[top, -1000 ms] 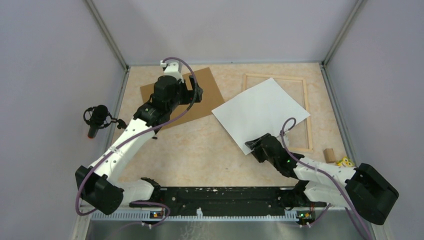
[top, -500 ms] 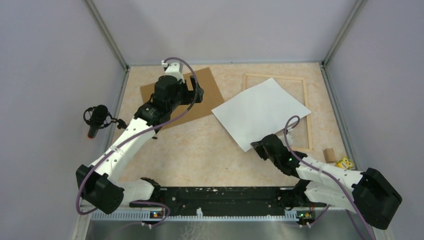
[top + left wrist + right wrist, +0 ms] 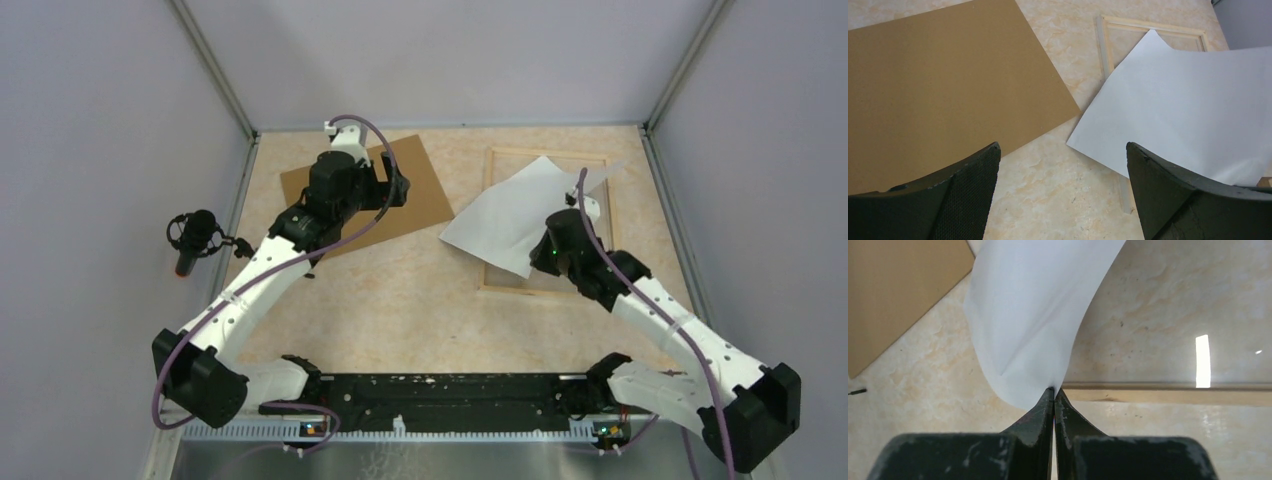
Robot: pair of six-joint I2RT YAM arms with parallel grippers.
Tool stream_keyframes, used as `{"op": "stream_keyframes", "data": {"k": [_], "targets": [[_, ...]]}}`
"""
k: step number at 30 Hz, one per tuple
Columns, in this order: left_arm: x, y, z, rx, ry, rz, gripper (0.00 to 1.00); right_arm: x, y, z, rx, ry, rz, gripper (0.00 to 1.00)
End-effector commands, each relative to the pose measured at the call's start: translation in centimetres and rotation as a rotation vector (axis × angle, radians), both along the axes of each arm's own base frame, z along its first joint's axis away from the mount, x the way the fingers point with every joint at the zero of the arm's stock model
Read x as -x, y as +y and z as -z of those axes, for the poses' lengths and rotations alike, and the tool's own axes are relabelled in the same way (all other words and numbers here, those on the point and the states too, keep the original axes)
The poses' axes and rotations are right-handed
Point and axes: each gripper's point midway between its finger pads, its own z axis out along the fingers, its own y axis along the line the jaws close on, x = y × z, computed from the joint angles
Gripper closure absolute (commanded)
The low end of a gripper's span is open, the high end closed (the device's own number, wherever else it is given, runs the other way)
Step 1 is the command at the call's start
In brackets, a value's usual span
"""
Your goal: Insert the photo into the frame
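The right arm (image 3: 680, 330) reaches from its base at the near right corner diagonally forward and left, with its wrist above the near part of the frame (image 3: 490, 222). The right gripper (image 3: 1054, 390) is closed tight, its two fingers pressed together on the near edge of the photo (image 3: 1028, 315). In the right wrist view the sheet rises out of the pinch and curls away, plain white side showing.

From above, the photo (image 3: 505, 215) is bent rather than flat. It lies skewed across the frame, one corner reaching past the frame's left strip toward the bare tabletop (image 3: 400, 290) and another up by the frame's far right corner. The frame rests flat on the tabletop at the far right, and its near strip (image 3: 1168, 394) passes just beyond the fingertips in the right wrist view.

The left arm (image 3: 260, 270) stretches from its base at the near left forward, with its wrist over the brown board (image 3: 425, 195). The left gripper (image 3: 1063, 147) is spread wide and grips nothing. Between its fingers the left wrist view shows the board (image 3: 938, 90), the photo's left corner (image 3: 1188, 105) and the frame's far left corner (image 3: 1105, 30). The board lies flat to the left of the frame, one corner meeting the photo's left edge.
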Motion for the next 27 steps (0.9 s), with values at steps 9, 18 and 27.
{"op": "stream_keyframes", "data": {"k": [9, 18, 27], "targets": [[0.0, -0.6, -1.0, 0.041, -0.037, 0.015, 0.02, 0.9, -5.9, 0.4, 0.333, 0.383, -0.261, 1.00], [0.0, -1.1, -0.4, 0.033, -0.025, 0.029, 0.02, 1.6, -9.2, -0.8, 0.364, 0.414, -0.192, 1.00], [0.5, -1.6, -0.6, 0.016, -0.039, 0.042, 0.02, 1.9, -11.5, -0.2, 0.465, 0.549, -0.087, 1.00]]}}
